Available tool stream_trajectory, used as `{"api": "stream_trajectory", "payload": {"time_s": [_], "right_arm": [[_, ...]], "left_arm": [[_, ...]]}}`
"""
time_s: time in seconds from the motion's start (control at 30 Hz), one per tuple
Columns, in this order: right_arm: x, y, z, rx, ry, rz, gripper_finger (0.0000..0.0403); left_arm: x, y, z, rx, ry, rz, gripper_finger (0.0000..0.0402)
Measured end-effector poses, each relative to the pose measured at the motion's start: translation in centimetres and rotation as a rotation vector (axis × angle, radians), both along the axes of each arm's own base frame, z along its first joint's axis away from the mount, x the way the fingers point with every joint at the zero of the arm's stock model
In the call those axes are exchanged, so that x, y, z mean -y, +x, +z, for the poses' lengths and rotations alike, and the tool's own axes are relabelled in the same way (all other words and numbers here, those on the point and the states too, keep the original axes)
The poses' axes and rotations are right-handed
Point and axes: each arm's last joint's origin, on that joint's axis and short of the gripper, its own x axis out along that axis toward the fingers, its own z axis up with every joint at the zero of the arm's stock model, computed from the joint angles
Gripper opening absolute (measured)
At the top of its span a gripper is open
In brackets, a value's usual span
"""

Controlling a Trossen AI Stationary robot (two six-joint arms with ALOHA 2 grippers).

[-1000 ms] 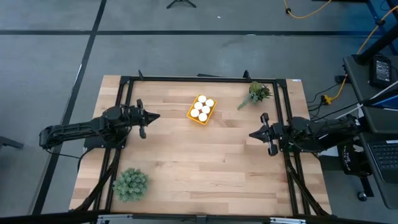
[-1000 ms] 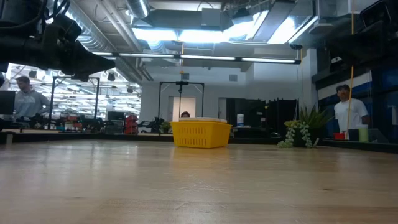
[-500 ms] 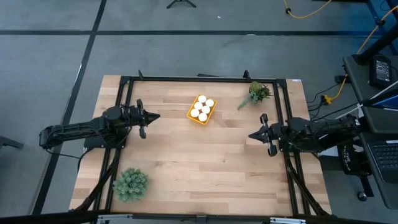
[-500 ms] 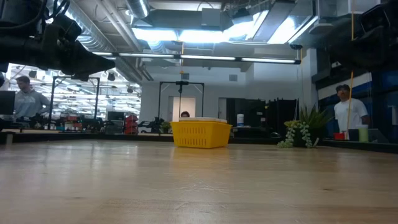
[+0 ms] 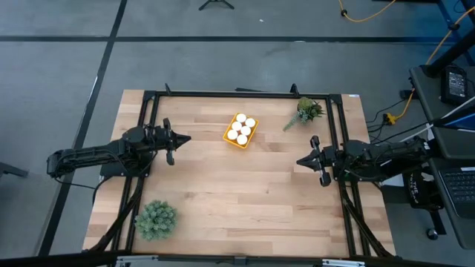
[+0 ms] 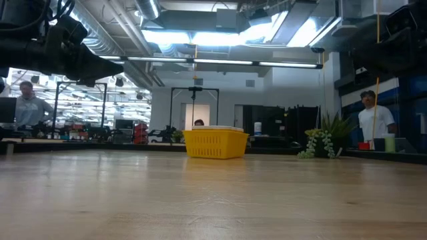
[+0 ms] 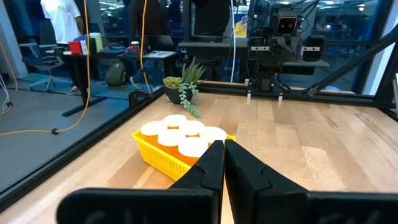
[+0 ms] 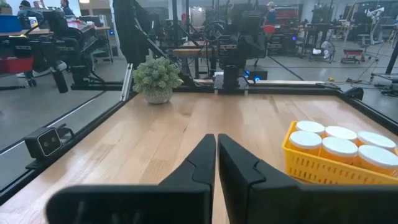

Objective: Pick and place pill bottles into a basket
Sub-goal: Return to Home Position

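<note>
Your left pincer (image 5: 185, 138) hovers over the left side of the pale wooden surface (image 5: 245, 193), pressed together. Your right pincer (image 5: 300, 160) hovers opposite, likewise pressed together. Farther back, between them, the small yellow plastic basket (image 5: 226, 136) holds six white-capped orange pill bottles (image 5: 241, 129).

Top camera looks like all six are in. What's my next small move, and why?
Probably just ease both arms to their rest pose, picking nothing. The high view shows six pill bottles inside the basket and none elsewhere on the table. The left gripper and right gripper are both shut, empty, and well apart from the basket.
</note>
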Motion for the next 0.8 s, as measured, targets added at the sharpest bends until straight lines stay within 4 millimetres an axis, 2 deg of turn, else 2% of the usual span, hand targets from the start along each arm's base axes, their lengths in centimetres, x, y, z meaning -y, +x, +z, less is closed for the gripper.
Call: {"api": "stream_trajectory", "payload": {"time_s": [0.8], "right_arm": [[0.00,0.00,0.00,0.001,-0.008,0.000,0.0023]], "left_arm": [[0.00,0.00,0.01,0.000,0.000,0.000,0.0012]]}}
